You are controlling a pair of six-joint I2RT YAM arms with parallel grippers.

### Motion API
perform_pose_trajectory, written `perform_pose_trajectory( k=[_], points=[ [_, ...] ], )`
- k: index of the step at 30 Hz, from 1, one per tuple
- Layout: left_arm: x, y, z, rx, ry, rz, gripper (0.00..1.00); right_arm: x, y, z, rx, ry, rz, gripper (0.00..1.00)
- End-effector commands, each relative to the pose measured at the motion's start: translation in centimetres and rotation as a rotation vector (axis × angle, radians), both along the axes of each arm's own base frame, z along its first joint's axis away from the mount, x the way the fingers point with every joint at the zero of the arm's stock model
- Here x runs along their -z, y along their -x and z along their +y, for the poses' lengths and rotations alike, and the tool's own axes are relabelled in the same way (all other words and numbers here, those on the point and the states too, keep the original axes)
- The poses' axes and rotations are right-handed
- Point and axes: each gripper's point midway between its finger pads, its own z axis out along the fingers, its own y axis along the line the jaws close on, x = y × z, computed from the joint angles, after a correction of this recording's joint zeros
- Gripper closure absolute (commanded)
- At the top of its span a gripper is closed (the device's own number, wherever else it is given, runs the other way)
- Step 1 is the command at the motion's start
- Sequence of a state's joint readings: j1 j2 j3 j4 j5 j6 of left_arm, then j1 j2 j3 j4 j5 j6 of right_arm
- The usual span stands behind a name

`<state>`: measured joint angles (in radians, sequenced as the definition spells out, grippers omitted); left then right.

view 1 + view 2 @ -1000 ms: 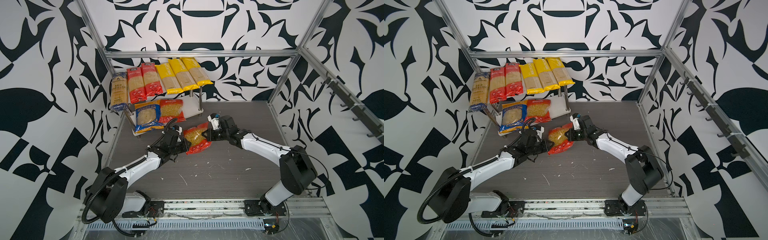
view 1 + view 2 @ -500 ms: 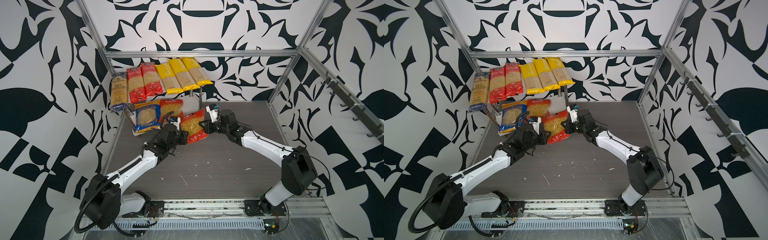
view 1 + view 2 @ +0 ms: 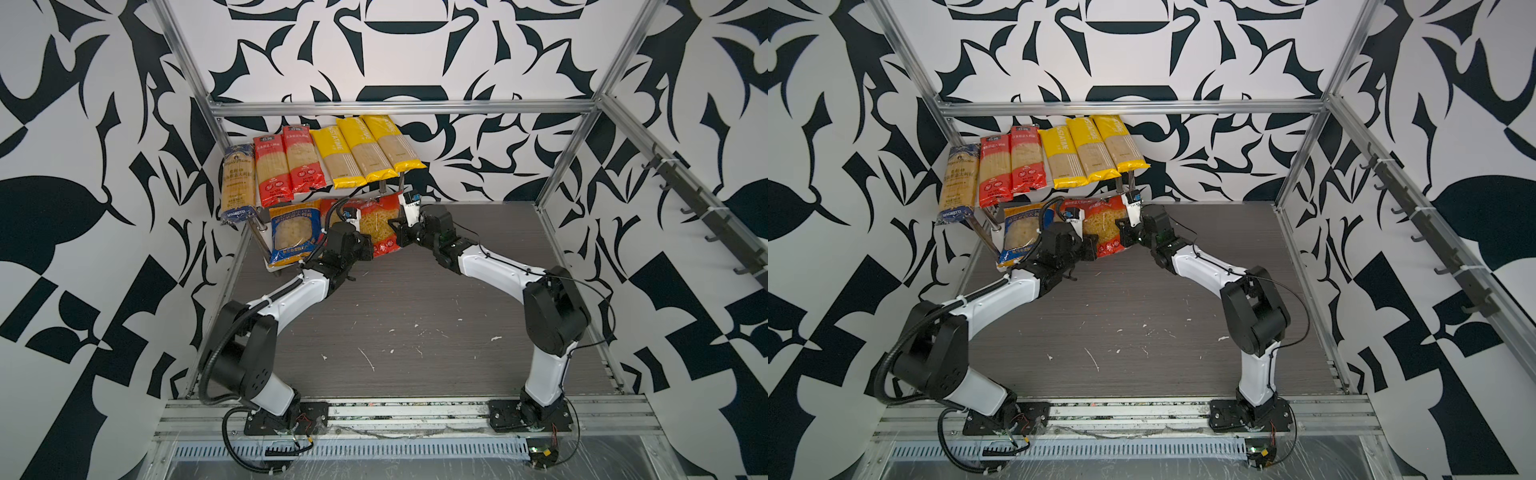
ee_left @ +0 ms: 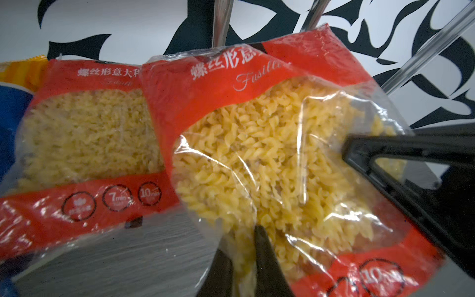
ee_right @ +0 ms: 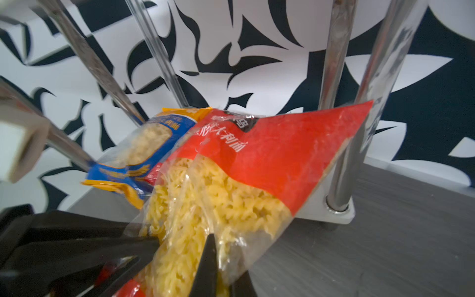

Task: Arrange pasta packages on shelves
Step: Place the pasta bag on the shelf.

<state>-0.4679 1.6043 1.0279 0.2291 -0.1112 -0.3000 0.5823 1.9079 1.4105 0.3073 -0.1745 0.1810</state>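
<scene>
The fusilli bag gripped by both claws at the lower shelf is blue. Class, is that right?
No. The fusilli bag is red, not blue, as the left wrist view shows. The left claw and right claw grip it at the lower shelf.

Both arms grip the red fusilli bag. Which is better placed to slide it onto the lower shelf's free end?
Right, probably. Both pinch the red fusilli bag, but the right fingers sit by the lower shelf's free end. The left fingers come in from the filled end, by the blue-orange bag.
</scene>
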Motion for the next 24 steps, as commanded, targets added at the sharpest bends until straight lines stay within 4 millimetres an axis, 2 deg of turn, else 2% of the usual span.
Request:
perform_pose_trajectory(
  k=[1, 9, 16, 24],
  points=[
    [-5.9, -2.9, -1.3, 0.01, 0.035, -0.22, 1.0, -9.9, -0.7, 1.6, -0.013, -0.102, -0.316, 1.0],
    [-5.3, -6.4, -2.0, 0.006, 0.026, -0.226, 0.99, -9.2, -3.8, 1.6, 0.077, 0.003, -0.419, 1.0],
    [-2.5, -9.7, -3.4, 0.033, -0.009, -0.177, 0.98, -8.9, -6.0, 2.2, 0.108, 0.102, -0.481, 1.0],
    [-0.5, -12.0, -3.0, 0.005, -0.022, -0.131, 0.97, -6.4, -8.6, 3.2, 0.14, 0.167, -0.473, 1.0]
  ],
)
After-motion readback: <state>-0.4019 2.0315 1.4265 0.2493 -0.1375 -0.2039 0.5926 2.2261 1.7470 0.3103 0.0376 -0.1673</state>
